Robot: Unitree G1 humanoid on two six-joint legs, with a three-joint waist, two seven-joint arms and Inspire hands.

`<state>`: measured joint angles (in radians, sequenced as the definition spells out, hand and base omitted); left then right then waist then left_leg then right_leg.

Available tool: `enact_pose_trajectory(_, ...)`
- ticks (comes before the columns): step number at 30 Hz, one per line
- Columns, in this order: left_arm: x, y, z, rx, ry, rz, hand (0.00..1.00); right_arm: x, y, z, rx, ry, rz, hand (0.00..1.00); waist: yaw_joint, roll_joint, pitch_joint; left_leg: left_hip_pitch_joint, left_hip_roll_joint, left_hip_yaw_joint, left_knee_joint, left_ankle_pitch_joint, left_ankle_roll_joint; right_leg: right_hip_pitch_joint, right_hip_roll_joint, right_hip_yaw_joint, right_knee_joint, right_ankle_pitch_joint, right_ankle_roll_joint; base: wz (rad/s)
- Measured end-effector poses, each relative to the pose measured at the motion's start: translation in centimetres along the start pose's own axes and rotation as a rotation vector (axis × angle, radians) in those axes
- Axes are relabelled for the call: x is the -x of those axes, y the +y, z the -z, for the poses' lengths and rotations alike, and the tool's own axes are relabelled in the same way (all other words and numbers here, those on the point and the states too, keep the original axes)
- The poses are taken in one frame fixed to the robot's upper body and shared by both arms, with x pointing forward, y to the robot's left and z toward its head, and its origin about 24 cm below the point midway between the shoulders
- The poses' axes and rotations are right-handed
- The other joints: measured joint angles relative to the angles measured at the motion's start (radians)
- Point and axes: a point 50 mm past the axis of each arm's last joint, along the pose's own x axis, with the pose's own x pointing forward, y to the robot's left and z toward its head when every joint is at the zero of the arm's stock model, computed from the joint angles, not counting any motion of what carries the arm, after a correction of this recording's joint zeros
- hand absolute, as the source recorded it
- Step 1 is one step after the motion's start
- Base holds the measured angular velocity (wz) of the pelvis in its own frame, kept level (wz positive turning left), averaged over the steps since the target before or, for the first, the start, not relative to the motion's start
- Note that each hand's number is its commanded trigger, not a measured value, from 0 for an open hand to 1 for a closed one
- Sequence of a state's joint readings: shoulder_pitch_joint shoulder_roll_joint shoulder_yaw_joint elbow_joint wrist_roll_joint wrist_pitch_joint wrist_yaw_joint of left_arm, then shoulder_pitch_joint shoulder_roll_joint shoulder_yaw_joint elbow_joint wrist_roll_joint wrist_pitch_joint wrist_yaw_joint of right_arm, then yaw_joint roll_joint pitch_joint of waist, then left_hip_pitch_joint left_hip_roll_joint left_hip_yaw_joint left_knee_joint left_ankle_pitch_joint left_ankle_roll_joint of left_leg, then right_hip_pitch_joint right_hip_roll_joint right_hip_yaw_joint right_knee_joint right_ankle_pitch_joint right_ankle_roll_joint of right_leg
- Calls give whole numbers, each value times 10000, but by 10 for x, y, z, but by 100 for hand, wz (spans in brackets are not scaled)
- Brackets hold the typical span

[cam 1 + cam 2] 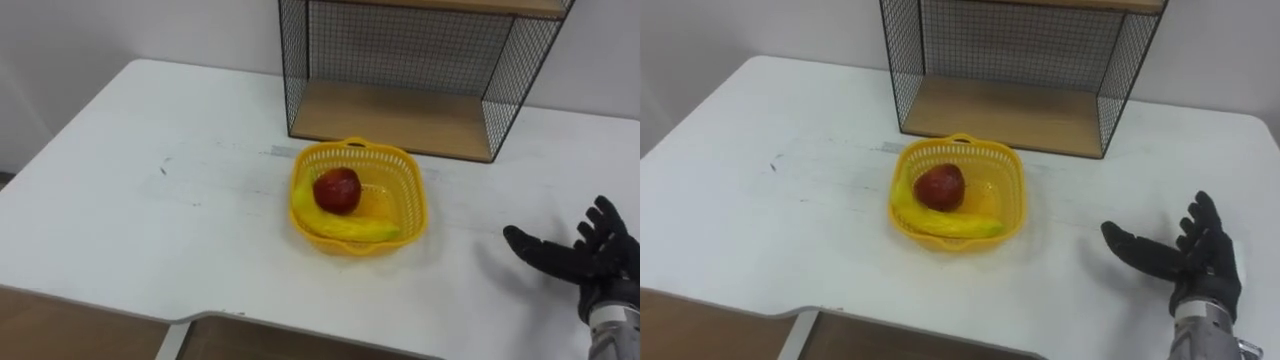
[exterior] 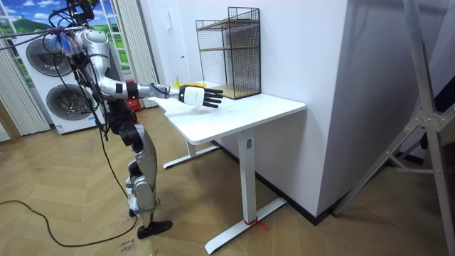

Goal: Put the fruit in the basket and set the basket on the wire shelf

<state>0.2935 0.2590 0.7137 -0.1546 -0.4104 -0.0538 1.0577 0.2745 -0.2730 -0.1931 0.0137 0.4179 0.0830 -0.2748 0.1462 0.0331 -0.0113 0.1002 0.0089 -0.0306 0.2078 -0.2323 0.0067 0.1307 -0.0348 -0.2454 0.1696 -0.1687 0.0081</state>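
A yellow plastic basket [image 1: 410,205] [image 1: 1012,175] sits on the white table [image 1: 150,190] just in front of the wire shelf [image 1: 400,115] [image 1: 1000,110]. Inside it lie a red apple [image 1: 337,190] [image 1: 939,187] and a yellow banana [image 1: 350,228] [image 1: 950,225]. My right hand [image 1: 580,258] [image 1: 1185,262] hovers over the table to the right of the basket, fingers spread and holding nothing. In the room view the right hand [image 2: 199,95] reaches out over the table [image 2: 234,117] toward the wire shelf [image 2: 229,53].
The wire shelf has a wooden bottom board [image 1: 395,118] and black mesh sides. The table's near edge [image 1: 120,305] runs along the bottom left. Washing machines [image 2: 50,85] stand behind me in the room view.
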Motion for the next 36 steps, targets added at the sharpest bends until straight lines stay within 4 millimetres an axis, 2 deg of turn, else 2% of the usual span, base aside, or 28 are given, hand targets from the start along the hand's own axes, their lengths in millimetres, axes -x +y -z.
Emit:
enact_pose_trajectory(2,8,-13,-23,941,-756,589,0,0,2,0,132,-61,-216,0,-55,59,53,-1,-15,-49,74,-6,8,60,-9,-26,-4,0,1,6)
enact_pose_trajectory(4,13,-20,-32,1277,-1090,1087,0,-1,4,-1,284,-130,-473,0,-80,133,92,-4,-22,-42,96,-6,8,63,-15,-22,-7,-5,8,2)
enact_pose_trajectory(8,26,-34,-40,1692,-1270,2468,0,-1,6,-2,255,-153,-706,0,-270,144,131,-78,-57,-99,150,0,9,63,-27,-68,-62,-30,39,6)
enact_pose_trajectory(10,41,-46,-39,1892,-968,3860,0,-2,12,-3,178,-157,-1091,0,-349,111,140,-56,-70,-112,122,9,16,93,-31,-90,-95,-31,42,6)
enact_pose_trajectory(13,63,-62,-32,1825,-628,5744,0,-2,23,-2,72,-137,-1774,0,-451,54,145,-22,-64,-96,128,10,17,109,-17,-59,-130,-31,42,0)
enact_pose_trajectory(19,111,-89,-18,2324,876,9378,0,-4,52,-12,-1105,-493,-2893,0,-761,-162,240,-33,-56,6,111,9,20,55,-29,-24,-99,-30,44,-4)
enact_pose_trajectory(23,129,-94,7,1824,1997,11088,0,-4,54,-13,-1376,-571,-3210,0,-973,-177,237,-19,-48,44,97,8,21,52,-25,38,-111,-26,49,-3)
enact_pose_trajectory(27,140,-93,16,2030,2681,11737,0,-3,55,-13,-1440,-571,-3307,0,-976,-153,233,-17,-9,262,30,9,21,-101,-6,234,-62,-23,44,-15)
enact_pose_trajectory(32,169,-98,43,1347,4099,13286,0,0,75,-10,-1814,-349,-4154,0,-1129,-144,221,46,20,477,-18,12,26,-156,11,453,42,-23,44,-9)
enact_pose_trajectory(36,181,-98,46,1534,4749,14141,0,3,82,-7,-2161,-172,-4568,0,-1189,-169,230,42,38,589,-35,11,26,-281,13,552,182,-23,44,-10)
